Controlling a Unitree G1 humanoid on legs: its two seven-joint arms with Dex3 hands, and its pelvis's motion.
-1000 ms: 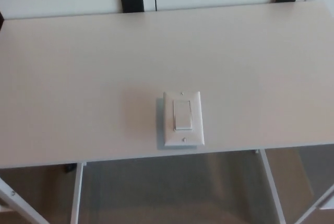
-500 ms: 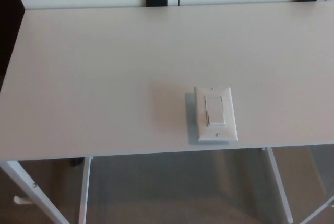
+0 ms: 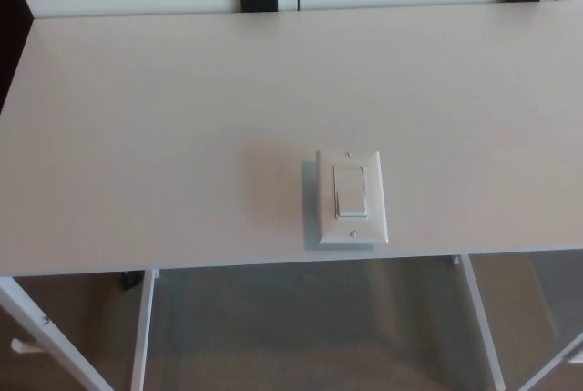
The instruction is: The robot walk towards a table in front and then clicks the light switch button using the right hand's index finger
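— Nothing on the table (image 3: 137, 136) has moved since 0.5 s ago; the whole picture slides a little, so we read that as our head camera shifting, not the light switch (image 3: 352, 197).

— Agreed. Where do we place the switch now?

— Flat on the tabletop at about 5 o'clock from its centre, just beside the near edge, its rocker (image 3: 351, 191) upright in the plate.

— And our hands?

— Neither shows, so we cannot tell whether the fingers are apart or together.

— What can go wrong?

— We judge 2 risks: the plate looks loose, so a slanted push may skid it off the near edge; and with the view drifting, the right index finger may land on the plate, not the rocker.
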